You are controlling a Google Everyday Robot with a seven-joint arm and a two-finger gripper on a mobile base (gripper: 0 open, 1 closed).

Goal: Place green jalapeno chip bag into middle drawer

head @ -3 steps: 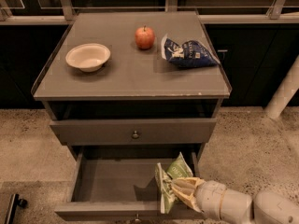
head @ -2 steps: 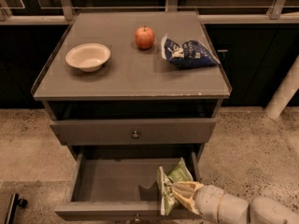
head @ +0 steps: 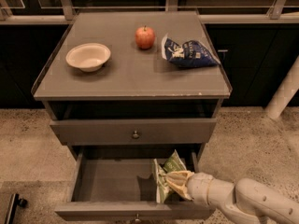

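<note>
The green jalapeno chip bag (head: 164,177) stands upright inside the open middle drawer (head: 110,183), at its right side. My gripper (head: 177,182) reaches in from the lower right and is shut on the bag's right edge, with the pale fingers (head: 180,178) wrapped around it. The bag's lower end is down at the drawer floor, behind the drawer's front wall. The drawer's small knob (head: 137,216) shows at the bottom edge of the view.
The closed drawer above (head: 135,130) has a knob. On the cabinet top (head: 126,73) are a white bowl (head: 88,56), a red apple (head: 145,37) and a dark blue chip bag (head: 188,52). A white post (head: 285,92) stands at the right.
My gripper and the bag have shifted slightly left and lower into the drawer. Nothing on the cabinet top has moved.
</note>
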